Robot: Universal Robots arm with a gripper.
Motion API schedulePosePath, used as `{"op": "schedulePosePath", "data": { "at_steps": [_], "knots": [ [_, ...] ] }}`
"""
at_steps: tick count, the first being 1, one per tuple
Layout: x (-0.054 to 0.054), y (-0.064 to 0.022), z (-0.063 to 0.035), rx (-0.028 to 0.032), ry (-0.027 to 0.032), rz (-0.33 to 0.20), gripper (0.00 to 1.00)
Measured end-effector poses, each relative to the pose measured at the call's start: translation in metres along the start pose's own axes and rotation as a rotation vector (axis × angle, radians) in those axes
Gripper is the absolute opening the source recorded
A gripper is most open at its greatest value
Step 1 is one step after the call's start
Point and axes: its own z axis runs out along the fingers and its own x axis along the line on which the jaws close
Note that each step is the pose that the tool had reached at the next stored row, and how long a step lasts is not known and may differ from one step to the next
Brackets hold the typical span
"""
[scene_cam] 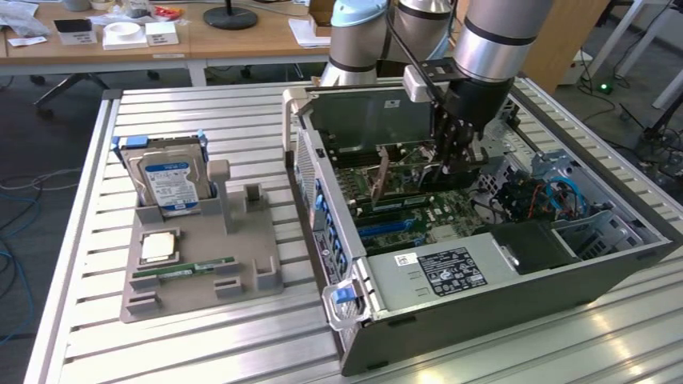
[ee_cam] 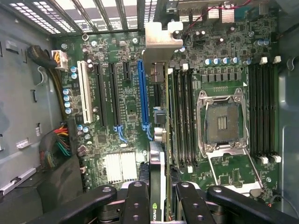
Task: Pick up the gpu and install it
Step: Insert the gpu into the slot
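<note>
The gpu is seen edge-on in the wrist view. Its silver end bracket is at the far end, and a green logo shows near my fingers. My gripper is shut on it, with a black finger on each side. The card hangs over the motherboard, just beside the long blue slot. I cannot tell whether it touches a slot. In the exterior view my gripper reaches down into the open computer case, with the gpu below it.
A CPU socket and black memory slots lie beside the card. Cable bundles and the power supply crowd the case. Outside it, a grey holder carries a hard drive, a CPU chip and a RAM stick.
</note>
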Motion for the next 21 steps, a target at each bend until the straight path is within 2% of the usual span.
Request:
{"op": "schedulePosePath", "data": {
  "at_steps": [9, 21],
  "knots": [
    [0.000, 0.0000, 0.0004, 0.0001, -0.0003, 0.000, 0.27],
    [0.000, 0.0004, 0.0110, 0.0000, 0.0001, 0.000, 0.27]
  ]
}}
